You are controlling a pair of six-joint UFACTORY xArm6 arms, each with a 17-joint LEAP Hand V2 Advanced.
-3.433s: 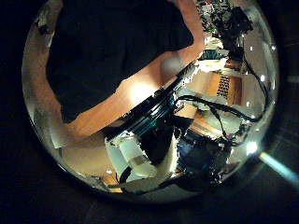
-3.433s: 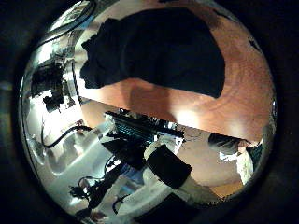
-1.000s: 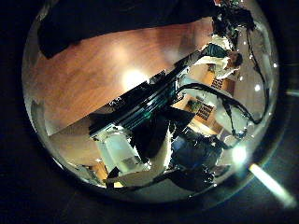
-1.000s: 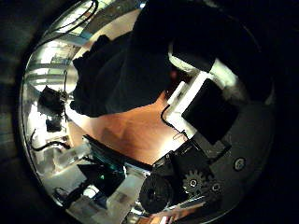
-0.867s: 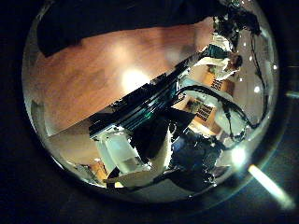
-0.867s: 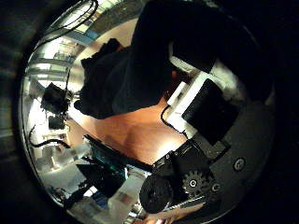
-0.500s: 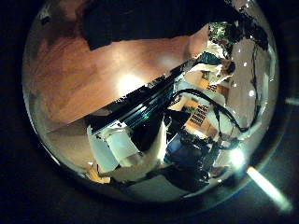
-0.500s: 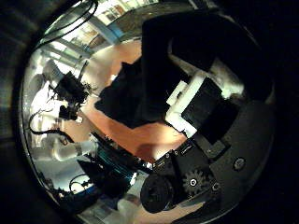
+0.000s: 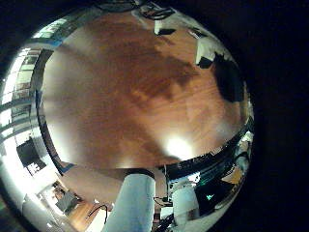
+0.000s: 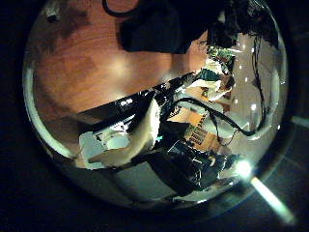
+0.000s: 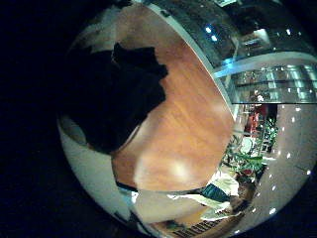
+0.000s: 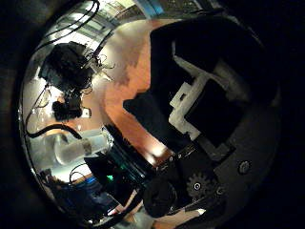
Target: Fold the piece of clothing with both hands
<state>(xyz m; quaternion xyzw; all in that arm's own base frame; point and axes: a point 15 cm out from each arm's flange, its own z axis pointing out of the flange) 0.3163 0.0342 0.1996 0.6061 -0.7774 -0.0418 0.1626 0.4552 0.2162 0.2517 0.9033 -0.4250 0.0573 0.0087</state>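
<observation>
The piece of clothing (image 11: 114,94) is a dark, bunched mass lying on the wooden surface (image 11: 178,129), and in your right little finger side palm view it fills much of the frame, so it sits close to that palm. Its edge there is lumpy and uneven against the bare wood beside it.

In your right thumb side palm view, the right hand (image 12: 205,100) shows its own fingers (image 12: 195,95) bent in toward the palm, with the dark clothing (image 12: 186,43) lying around and behind them. They look clamped on the cloth, though you see only part of the contact, since the fabric and the black finger parts run together. A dark fold of the clothing also trails down across the wood just beside those fingers.

In your left thumb side palm view, the clothing (image 10: 159,24) appears as a dark heap on the surface (image 10: 77,63), well apart from that palm. Your left little finger side palm view shows mostly bare wood (image 9: 126,87), with a small dark shape (image 9: 230,79) near its far edge.

No part of the left hand's fingers shows in either left view, so you cannot tell how they stand.
</observation>
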